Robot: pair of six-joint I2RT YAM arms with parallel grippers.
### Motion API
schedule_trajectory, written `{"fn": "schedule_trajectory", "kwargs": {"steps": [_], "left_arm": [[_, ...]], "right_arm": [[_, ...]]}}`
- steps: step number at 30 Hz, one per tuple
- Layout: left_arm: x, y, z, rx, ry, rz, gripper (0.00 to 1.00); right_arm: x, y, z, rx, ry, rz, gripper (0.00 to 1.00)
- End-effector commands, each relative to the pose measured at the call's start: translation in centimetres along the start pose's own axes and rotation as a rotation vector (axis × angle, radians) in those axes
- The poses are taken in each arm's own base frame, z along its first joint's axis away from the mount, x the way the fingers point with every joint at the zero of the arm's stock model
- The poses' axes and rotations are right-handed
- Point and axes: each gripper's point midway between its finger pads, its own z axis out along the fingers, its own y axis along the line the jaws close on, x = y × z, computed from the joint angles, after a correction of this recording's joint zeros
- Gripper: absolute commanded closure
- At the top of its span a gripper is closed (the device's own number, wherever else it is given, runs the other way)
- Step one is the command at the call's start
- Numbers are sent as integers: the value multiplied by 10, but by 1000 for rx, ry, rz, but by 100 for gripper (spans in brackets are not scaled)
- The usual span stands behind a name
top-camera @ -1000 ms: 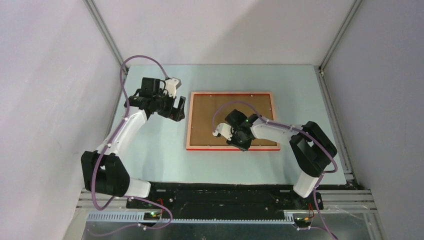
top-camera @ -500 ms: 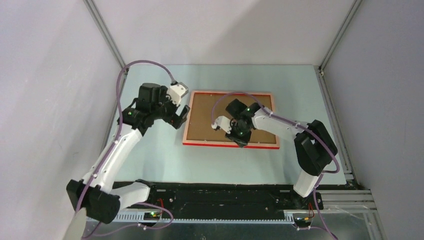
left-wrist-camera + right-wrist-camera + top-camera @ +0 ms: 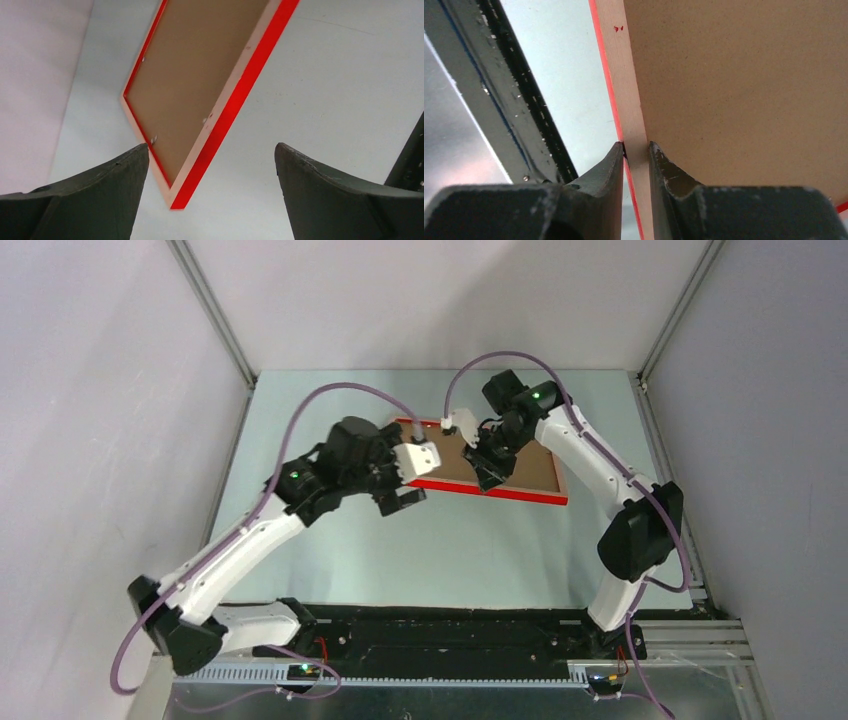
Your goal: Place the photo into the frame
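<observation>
right gripper [image 3: 636,150] is pinched down narrow on the pale wood rail of the frame [image 3: 535,497], one finger on each face, at its near edge. that edge is up off the table [image 3: 330,550], so the frame's tilted, with its brown board [image 3: 190,75] showing, over the far middle of the table. can't tell if the far edge touches down. left gripper [image 3: 400,502] is spread wide with nothing in it, just by the frame's left corner.

The left arm [image 3: 240,545] and right arm [image 3: 592,452] have white links and black joints. A purple cable [image 3: 345,388] runs along each. Green lights [image 3: 297,476] glow on both. The left gripper [image 3: 211,146] and right gripper [image 3: 635,146] have dark grey wedge fingers, the right's scuffed.
</observation>
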Motion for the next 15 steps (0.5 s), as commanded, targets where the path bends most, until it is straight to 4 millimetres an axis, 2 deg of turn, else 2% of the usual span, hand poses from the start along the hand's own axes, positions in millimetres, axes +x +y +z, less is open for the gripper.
{"fn": "schedule_trajectory", "kwargs": {"steps": [1,7,9,15], "left_arm": [[-18,0,25,1,46,206,0],[-33,0,63,39,83,262,0],[-35,-6,76,64,97,287,0],[-34,-10,91,68,129,302,6]], "right_arm": [[-3,17,-23,-111,-25,50,100],[-5,18,-37,-162,-48,85,100],[-5,17,-41,-169,-57,95,100],[-6,17,-53,-202,-89,132,100]]}}
